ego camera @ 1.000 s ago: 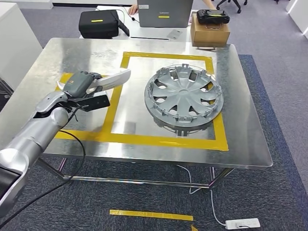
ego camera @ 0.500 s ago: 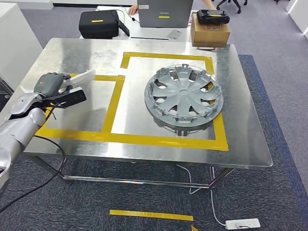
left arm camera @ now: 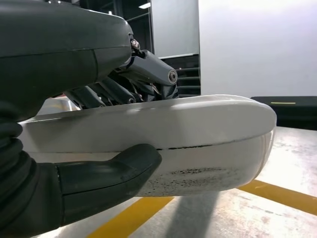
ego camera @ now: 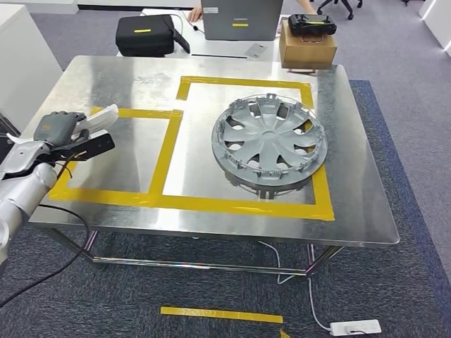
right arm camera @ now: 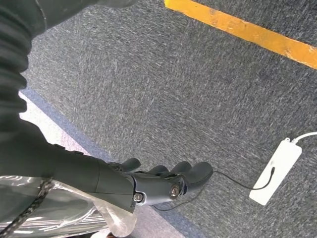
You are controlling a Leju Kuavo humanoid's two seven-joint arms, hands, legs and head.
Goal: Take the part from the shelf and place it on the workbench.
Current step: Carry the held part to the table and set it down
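My left hand [ego camera: 57, 128] grips a long, pale curved part [ego camera: 100, 118] and holds it just above the left edge of the metal workbench [ego camera: 351, 184], over the left yellow-taped rectangle [ego camera: 158, 170]. In the left wrist view the part [left arm camera: 176, 134] lies between the thumb [left arm camera: 112, 173] and the darker fingers [left arm camera: 149, 67], a little above the tabletop. My right hand [right arm camera: 164, 184] hangs beside me over the grey carpet, fingers loosely stretched out, holding nothing.
A grey hubcap [ego camera: 269, 141] lies in the larger taped square. Behind the bench stand a black case [ego camera: 144, 34], a laptop [ego camera: 242, 17] and a cardboard box [ego camera: 307, 46]; a person's hand [ego camera: 194, 13] shows there. A white power strip [ego camera: 355, 327] lies on the floor.
My left arm has drawn back to the left with the part, from over the tape divider to the table's left edge. The hubcap has not moved.
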